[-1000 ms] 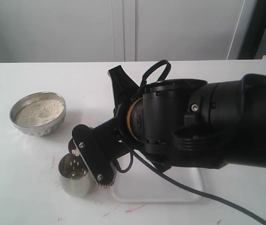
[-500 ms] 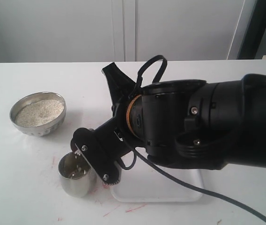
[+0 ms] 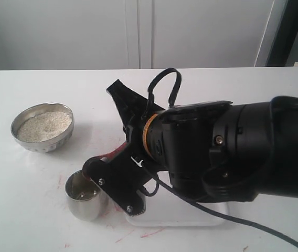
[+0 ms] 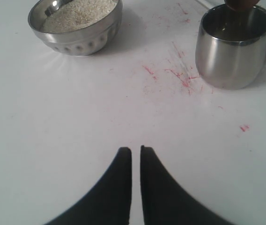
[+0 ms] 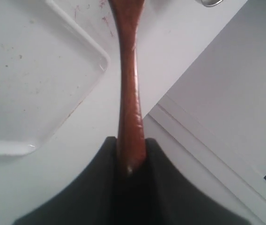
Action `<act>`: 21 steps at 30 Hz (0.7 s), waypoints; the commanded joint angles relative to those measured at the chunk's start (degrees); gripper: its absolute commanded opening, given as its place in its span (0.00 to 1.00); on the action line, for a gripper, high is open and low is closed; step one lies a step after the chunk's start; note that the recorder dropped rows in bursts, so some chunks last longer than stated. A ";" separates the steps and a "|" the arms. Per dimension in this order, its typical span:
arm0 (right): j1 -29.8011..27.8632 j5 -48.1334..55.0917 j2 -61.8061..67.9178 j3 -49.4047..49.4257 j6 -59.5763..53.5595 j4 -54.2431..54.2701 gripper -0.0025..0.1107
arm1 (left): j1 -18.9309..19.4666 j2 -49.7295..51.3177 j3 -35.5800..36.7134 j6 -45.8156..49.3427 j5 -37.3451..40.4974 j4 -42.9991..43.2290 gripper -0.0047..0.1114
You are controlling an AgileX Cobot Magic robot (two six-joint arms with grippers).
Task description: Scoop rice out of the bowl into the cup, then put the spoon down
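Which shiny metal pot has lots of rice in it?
The wide, shallow bowl with the ribbed outside: pale rice nearly fills it. The taller, narrower cup looks almost empty, with only a few grains showing.

No readable text, labels or numbers anywhere

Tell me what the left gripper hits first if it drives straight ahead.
Probably bare table, in the gap between the bowl and the cup; neither sits squarely ahead, though depth is unclear.
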 commanded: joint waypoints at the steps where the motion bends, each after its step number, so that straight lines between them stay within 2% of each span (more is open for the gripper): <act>1: 0.88 -1.35 -0.41 0.50 0.00 -1.63 0.02 | -0.31 -0.17 0.29 0.09 0.11 -0.62 0.16; 5: 1.28 -1.36 -0.41 0.50 1.25 -1.63 0.02 | -0.31 -0.17 0.29 0.09 0.11 -0.62 0.16; 9: 1.28 -1.36 -0.41 0.50 10.11 -2.72 0.02 | -0.31 -0.17 0.29 0.09 0.11 -0.62 0.16; 15: 1.28 -1.36 -1.19 0.50 39.35 -8.64 0.02 | -0.31 -0.17 0.29 0.09 0.11 -0.62 0.16; 21: 1.28 0.30 -3.92 0.50 73.64 -8.72 0.02 | -0.31 -0.17 0.29 0.09 0.11 -0.62 0.16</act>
